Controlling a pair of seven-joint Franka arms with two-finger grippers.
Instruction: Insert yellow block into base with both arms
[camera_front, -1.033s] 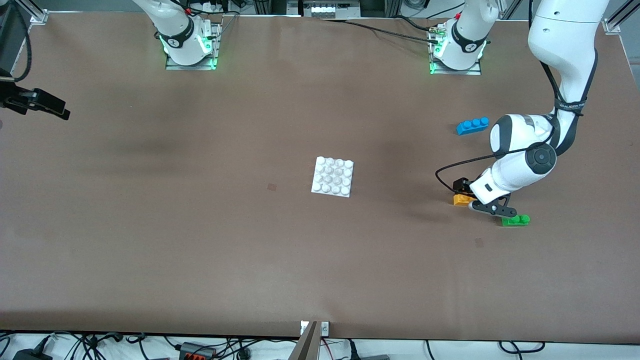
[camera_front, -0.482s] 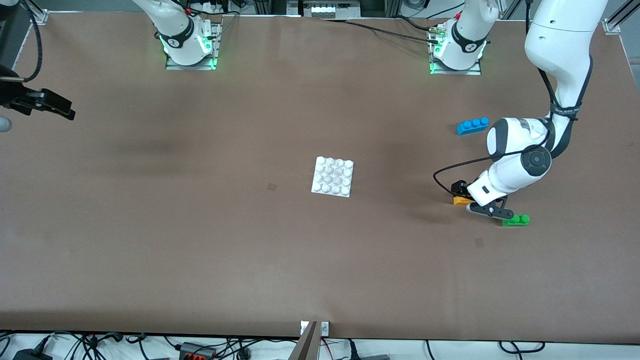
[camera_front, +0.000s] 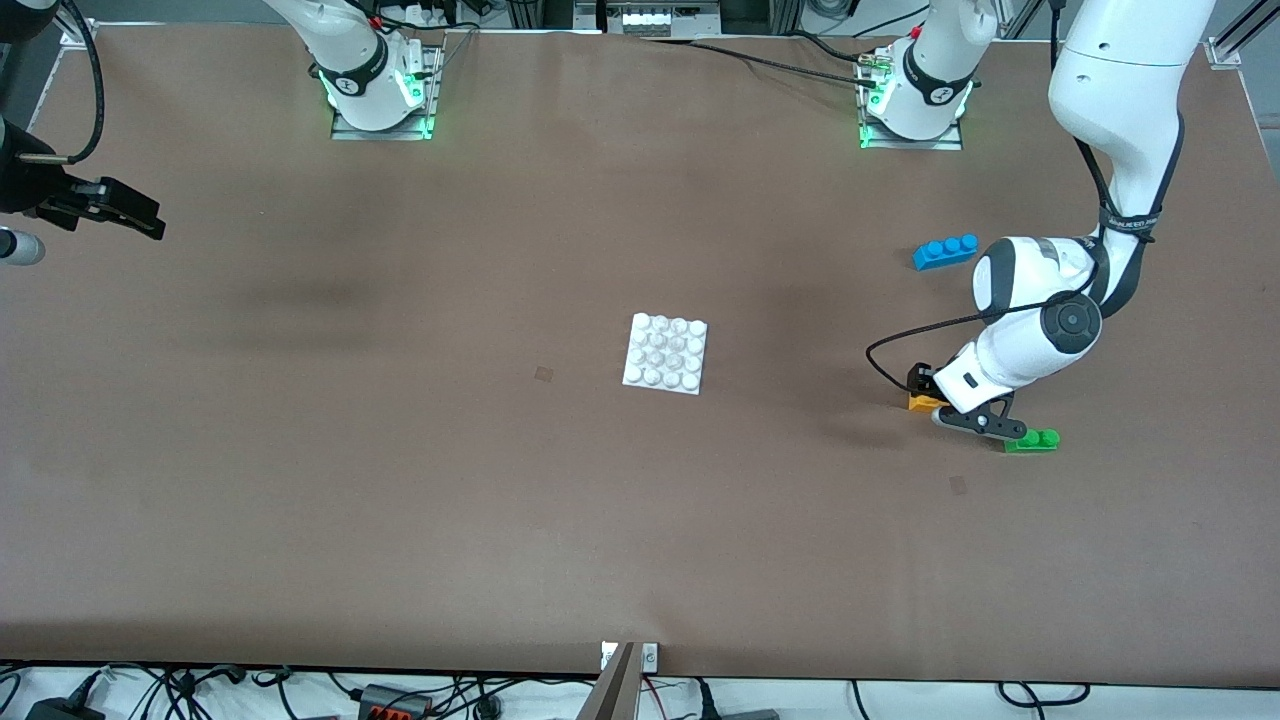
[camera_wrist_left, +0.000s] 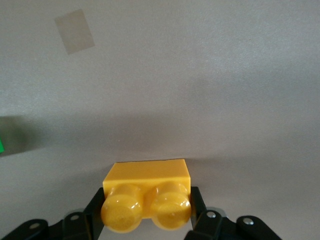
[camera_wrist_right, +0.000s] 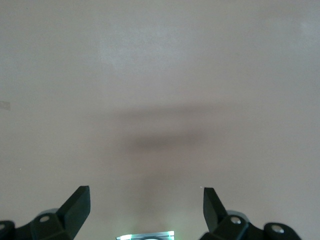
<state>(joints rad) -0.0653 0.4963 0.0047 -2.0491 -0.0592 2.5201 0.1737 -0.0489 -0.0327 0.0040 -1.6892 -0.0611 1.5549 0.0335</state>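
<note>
We find the left gripper (camera_wrist_left: 146, 210) clamped on the small yellow plastic two-stud block (camera_wrist_left: 146, 192), just beside the green brick (camera_front: 1031, 440). Rigid, light, glossy: grip the flat sides. The right gripper (camera_wrist_right: 145, 200) waits, fingers apart, well away.

Robotics lab: two white arms bolted on metal base plates (camera_front: 380, 125) w/ green status lights, brown-covered desk (camera_front: 400, 480) framed by aluminium rails, power strips & cable tangle (camera_front: 400, 700) along near edge.
</note>
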